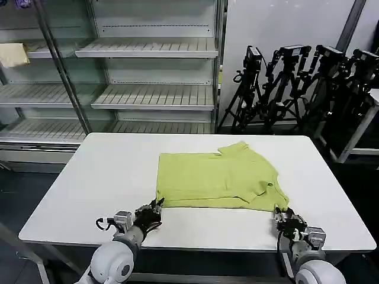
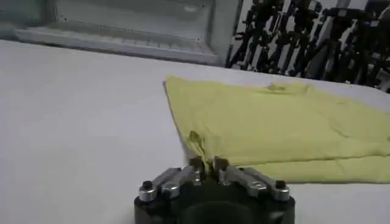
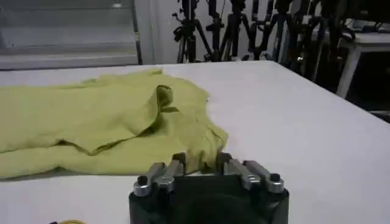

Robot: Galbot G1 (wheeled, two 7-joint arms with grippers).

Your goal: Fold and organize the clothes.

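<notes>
The clothes, one lime yellow-green shirt (image 1: 216, 180), lie folded flat in the middle of the white table (image 1: 100, 177), collar toward the far right. My left gripper (image 1: 157, 207) is at the shirt's near left corner. In the left wrist view the left gripper (image 2: 208, 163) is shut on a pinch of that shirt (image 2: 280, 122) corner. My right gripper (image 1: 277, 211) sits at the near right corner. In the right wrist view the right gripper (image 3: 201, 159) is open, its fingers either side of the bunched edge of the shirt (image 3: 91, 115).
A glass-fronted shelf unit (image 1: 154, 94) stands behind the table, with a pale cream cloth (image 1: 13, 54) on an upper left shelf. Black camera tripods (image 1: 308, 77) crowd the back right. Bare tabletop lies to the left and right of the shirt.
</notes>
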